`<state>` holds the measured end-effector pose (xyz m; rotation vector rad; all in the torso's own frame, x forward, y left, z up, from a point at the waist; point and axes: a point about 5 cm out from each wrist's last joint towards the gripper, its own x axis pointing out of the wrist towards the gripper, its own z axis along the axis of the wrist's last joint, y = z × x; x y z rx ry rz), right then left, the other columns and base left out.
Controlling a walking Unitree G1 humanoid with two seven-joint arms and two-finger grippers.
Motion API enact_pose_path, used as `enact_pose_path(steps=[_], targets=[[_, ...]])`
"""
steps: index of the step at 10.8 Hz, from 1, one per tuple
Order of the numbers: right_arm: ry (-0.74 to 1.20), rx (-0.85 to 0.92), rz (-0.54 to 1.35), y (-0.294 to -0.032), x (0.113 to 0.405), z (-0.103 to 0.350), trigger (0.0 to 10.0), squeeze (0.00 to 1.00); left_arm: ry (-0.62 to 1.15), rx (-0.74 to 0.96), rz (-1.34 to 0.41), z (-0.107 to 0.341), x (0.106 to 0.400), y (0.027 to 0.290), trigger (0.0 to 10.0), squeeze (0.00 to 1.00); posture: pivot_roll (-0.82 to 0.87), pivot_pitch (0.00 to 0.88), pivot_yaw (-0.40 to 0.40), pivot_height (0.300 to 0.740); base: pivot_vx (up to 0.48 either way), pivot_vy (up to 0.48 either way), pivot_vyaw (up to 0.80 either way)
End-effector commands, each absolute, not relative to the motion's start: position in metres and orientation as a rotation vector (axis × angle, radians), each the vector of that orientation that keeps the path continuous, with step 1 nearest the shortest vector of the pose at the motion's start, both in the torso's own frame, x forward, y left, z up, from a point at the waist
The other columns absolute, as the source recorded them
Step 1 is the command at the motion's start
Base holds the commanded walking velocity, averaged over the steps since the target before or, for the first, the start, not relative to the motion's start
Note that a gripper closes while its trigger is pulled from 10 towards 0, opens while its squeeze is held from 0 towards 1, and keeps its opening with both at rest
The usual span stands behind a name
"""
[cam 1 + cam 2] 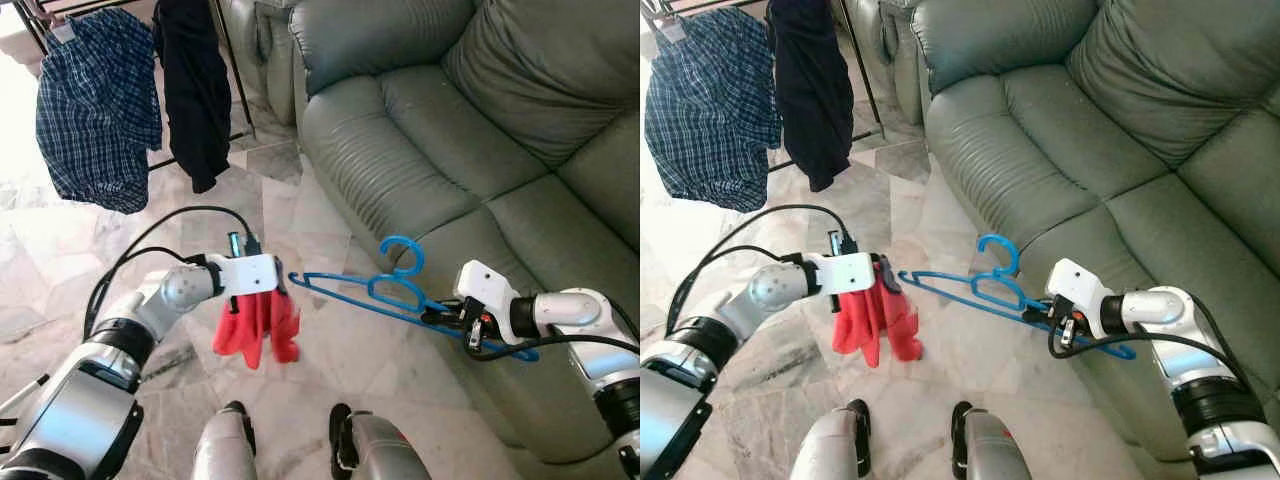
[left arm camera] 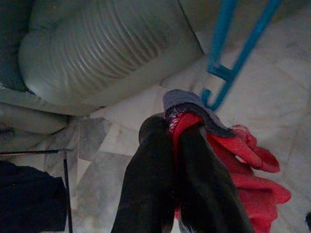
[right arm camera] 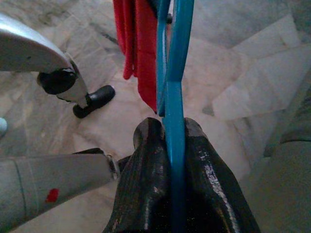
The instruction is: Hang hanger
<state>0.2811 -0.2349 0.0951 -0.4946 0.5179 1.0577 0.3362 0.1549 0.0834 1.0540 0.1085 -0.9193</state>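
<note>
left gripper point(image 1: 272, 292): pinching red cloth point(image 1: 256, 326), out from sofa point(image 1: 420, 140) | right gripper point(image 1: 447, 318): clamped on blue hanger point(image 1: 385, 292), just before sofa's front edge

Both my arms raised forward, elbows bent. Left gripper point(image 1: 268, 293) – fingers point(image 2: 155, 184) pinched tight on red cloth point(image 1: 256, 326). Right gripper point(image 1: 452, 318) reaches inward, fingers point(image 3: 146, 179) clamped on blue hanger point(image 1: 385, 292) – wrist tilted down.

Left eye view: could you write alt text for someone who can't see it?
A robot's right gripper holds a blue hanger while its left gripper holds a red garment, over a marble floor beside a grey-green sofa. Clothes hang on a rack behind.
</note>
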Motion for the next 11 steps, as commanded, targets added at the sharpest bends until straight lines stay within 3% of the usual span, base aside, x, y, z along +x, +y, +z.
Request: enact_pose_path(steps=[1, 7, 11], targets=[[0.526, -0.469, 1.066, -0.238, 0.279, 0.096, 10.0, 0.00, 0.081, 1.060, -0.943, 0.084, 0.335, 0.149, 10.0, 0.00, -0.03, 0.212, -0.046, 0.740, 0.000, 0.000, 0.00], [0.503, -0.436, 1.085, -0.226, 0.281, 0.095, 10.0, 0.00, -0.101, 1.005, -0.929, 0.100, 0.335, 0.127, 10.0, 0.00, -0.02, 0.214, -0.048, 0.740, 0.000, 0.000, 0.00], [0.550, -0.476, 1.072, -0.242, 0.277, 0.100, 10.0, 0.00, -0.001, 1.079, -0.962, 0.092, 0.335, 0.142, 10.0, 0.00, -0.02, 0.212, -0.043, 0.740, 0.000, 0.000, 0.00]])
